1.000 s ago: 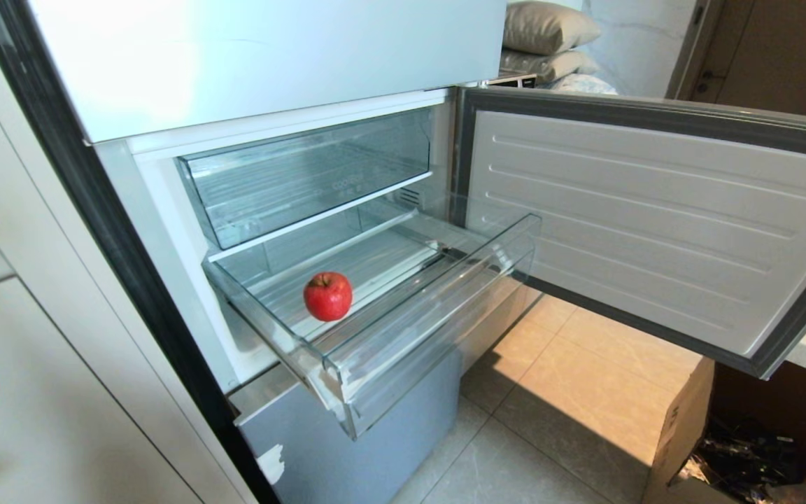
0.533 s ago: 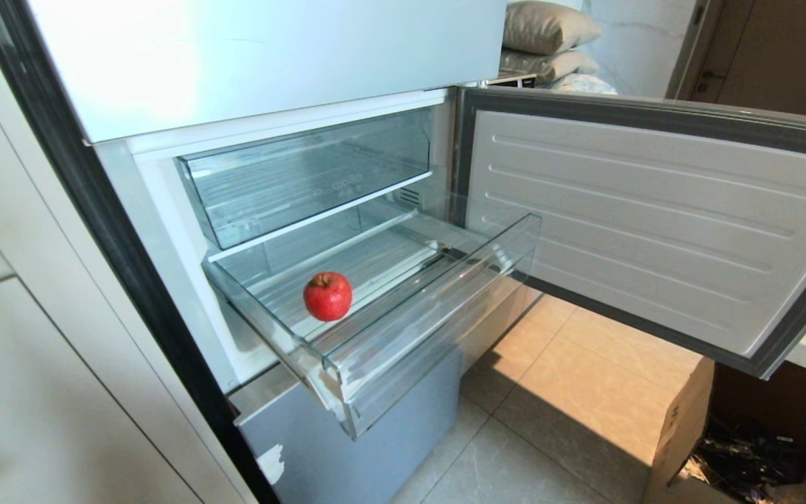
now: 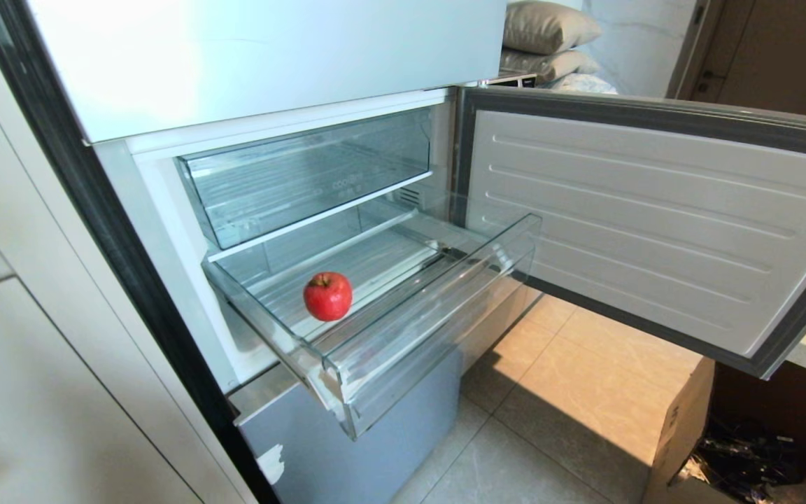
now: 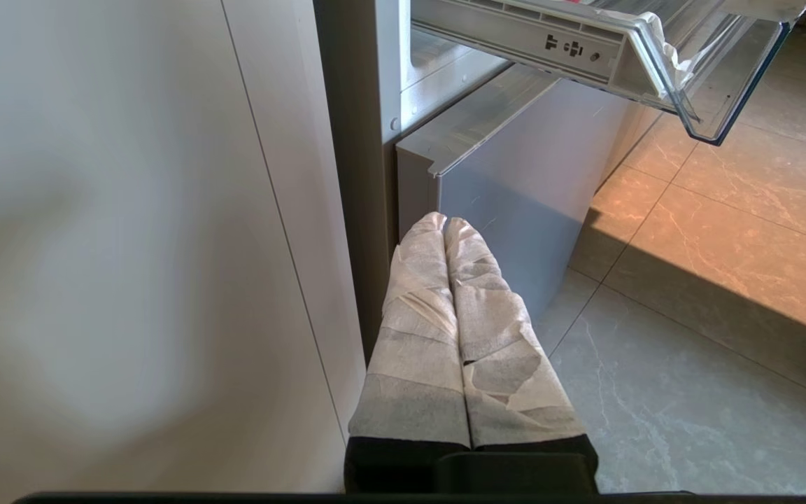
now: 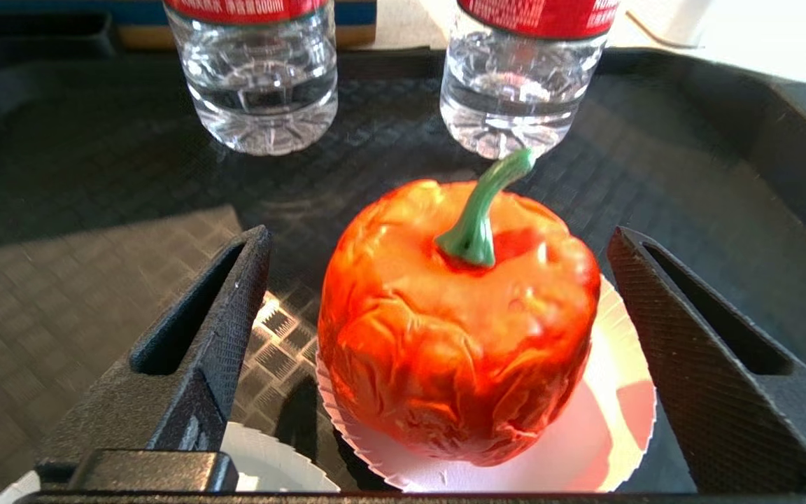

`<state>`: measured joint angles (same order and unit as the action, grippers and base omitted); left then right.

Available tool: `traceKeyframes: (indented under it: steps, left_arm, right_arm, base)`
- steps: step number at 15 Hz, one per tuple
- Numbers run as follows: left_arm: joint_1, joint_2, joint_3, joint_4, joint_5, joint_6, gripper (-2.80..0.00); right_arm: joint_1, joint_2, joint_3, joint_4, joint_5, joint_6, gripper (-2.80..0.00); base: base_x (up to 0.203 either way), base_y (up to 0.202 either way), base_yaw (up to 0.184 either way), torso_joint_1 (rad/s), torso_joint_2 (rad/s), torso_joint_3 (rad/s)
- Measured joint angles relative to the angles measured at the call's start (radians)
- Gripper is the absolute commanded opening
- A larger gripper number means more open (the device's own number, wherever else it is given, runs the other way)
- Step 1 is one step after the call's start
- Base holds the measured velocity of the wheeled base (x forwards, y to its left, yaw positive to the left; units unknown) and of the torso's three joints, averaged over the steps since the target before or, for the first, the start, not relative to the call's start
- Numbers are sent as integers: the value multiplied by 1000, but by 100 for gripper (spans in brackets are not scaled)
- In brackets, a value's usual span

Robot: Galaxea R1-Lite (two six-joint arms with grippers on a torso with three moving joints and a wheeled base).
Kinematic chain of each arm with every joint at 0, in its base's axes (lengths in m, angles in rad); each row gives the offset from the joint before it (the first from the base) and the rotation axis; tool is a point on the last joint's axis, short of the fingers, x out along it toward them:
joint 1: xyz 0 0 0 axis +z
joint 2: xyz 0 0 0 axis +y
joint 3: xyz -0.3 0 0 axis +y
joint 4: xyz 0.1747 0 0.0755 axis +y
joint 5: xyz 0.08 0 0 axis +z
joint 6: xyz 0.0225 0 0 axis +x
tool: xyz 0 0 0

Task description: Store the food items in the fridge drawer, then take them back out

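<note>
Storing step, second item. Apple [image 3: 327,296] already sits in the fridge drawer [image 3: 417,336]. Right gripper [image 5: 438,350] has jaws wide, straddling the red pepper [image 5: 455,322] on its paper plate [image 5: 620,420], no contact. Next: lower, close. Left gripper [image 4: 445,231] parked below the drawer, jaws together.

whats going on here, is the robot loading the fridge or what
One red apple already sits in the pulled-out clear fridge drawer, with the fridge door swung open. The right gripper is off at a black tray, jaws open on either side of an orange-red pepper on a white paper plate, not gripping it yet. Two water bottles stand behind. The left gripper is parked low by the fridge base, shut.
</note>
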<state>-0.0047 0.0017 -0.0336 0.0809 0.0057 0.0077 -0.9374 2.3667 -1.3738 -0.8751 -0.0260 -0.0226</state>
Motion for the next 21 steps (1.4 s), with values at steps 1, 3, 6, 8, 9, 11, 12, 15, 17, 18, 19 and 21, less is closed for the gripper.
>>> traceKeyframes:
  steps: [1, 3, 6, 8, 9, 11, 12, 15, 17, 18, 19, 21]
  left_arm:
    - [0, 0, 0, 0, 0, 0, -280]
    - [0, 0, 0, 0, 0, 0, -280]
    - [0, 0, 0, 0, 0, 0, -280]
    - [0, 0, 0, 0, 0, 0, -280]
    - [0, 0, 0, 0, 0, 0, -280]
    - [0, 0, 0, 0, 0, 0, -280]
    - [0, 0, 0, 0, 0, 0, -280]
    - [0, 0, 0, 0, 0, 0, -280]
    - [0, 0, 0, 0, 0, 0, -280]
    - [0, 0, 0, 0, 0, 0, -280]
    - [0, 0, 0, 0, 0, 0, -280]
    - [0, 0, 0, 0, 0, 0, -280]
  right_arm:
    - [0, 4, 0, 0, 0, 0, 0]
    - [0, 13, -1, 0, 0, 0, 0]
    - [0, 25, -1, 0, 0, 1, -280]
    - [0, 28, -1, 0, 0, 5, -280]
    - [0, 28, 0, 0, 0, 6, -280]
    - [0, 27, 1, 0, 0, 6, -280]
    - [0, 26, 1, 0, 0, 6, -280]
    - [-10, 7, 7, 0, 1, 5, -280]
    - [-20, -17, 10, 0, 0, 4, -280]
    - [-26, -33, 16, 0, 0, 4, -280]
    - [-33, -56, 30, 0, 0, 4, -280]
    - [-46, -115, 79, 1, -1, 4, -280]
  base:
    - [0, 0, 0, 0, 0, 0]
    - [0, 0, 0, 0, 0, 0]
    - [0, 0, 0, 0, 0, 0]
    - [0, 0, 0, 0, 0, 0]
    - [0, 0, 0, 0, 0, 0]
    - [0, 0, 0, 0, 0, 0]
    - [0, 0, 0, 0, 0, 0]
    - [0, 0, 0, 0, 0, 0]
    - [0, 0, 0, 0, 0, 0]
    - [0, 0, 0, 0, 0, 0]
    - [0, 0, 0, 0, 0, 0]
    - [0, 0, 0, 0, 0, 0]
